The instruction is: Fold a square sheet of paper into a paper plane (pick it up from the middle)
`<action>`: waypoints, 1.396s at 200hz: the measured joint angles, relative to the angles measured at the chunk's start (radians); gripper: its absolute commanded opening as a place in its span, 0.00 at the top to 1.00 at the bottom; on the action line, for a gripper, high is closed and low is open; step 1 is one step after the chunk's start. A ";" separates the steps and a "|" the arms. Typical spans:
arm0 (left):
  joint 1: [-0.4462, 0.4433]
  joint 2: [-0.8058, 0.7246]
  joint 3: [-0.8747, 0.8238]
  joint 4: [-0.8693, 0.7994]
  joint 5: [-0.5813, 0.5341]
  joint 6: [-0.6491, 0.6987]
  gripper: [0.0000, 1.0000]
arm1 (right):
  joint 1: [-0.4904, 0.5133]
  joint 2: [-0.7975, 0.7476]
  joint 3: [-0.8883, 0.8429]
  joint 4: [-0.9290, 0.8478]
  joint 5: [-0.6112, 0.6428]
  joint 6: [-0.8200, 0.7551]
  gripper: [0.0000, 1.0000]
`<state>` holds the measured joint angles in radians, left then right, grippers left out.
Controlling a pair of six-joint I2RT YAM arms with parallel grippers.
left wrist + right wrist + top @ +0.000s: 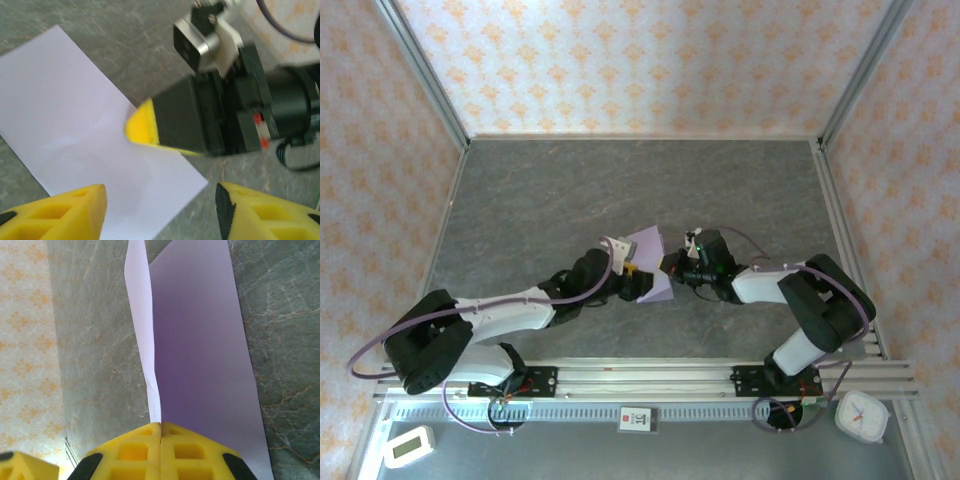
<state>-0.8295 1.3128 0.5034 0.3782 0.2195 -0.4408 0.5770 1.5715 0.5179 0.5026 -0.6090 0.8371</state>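
While the yellow fingers (130, 452) of the right gripper (160, 429) are being pressed together with no gap, a thin raised flap of the lilac sheet of paper (200, 350) is being pinched in the seam between them, at the sheet's near edge in the right wrist view. Beyond that grip the sheet is being shown folded along a lengthwise crease, with the wider part lying flat on the grey table (620, 180) and the narrow flap standing up from it. Opposite, the left gripper (160, 212) is being held with its two fingers wide apart and nothing between them, poised over the near corner of the paper; whether the paper is being touched there cannot be told. Seen from above, both arms are being held stretched toward the middle of the table, the grippers tip to tip over the paper, well apart from the patterned walls (620, 60).
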 measured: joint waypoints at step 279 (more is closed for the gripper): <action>-0.244 0.326 0.151 0.086 -0.417 0.256 1.00 | 0.000 0.000 -0.023 0.008 0.007 0.024 0.81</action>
<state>-1.0737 1.6386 0.6548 0.4641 -0.1978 -0.1844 0.5770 1.5715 0.4950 0.5102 -0.6018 0.8612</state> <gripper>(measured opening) 0.065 0.127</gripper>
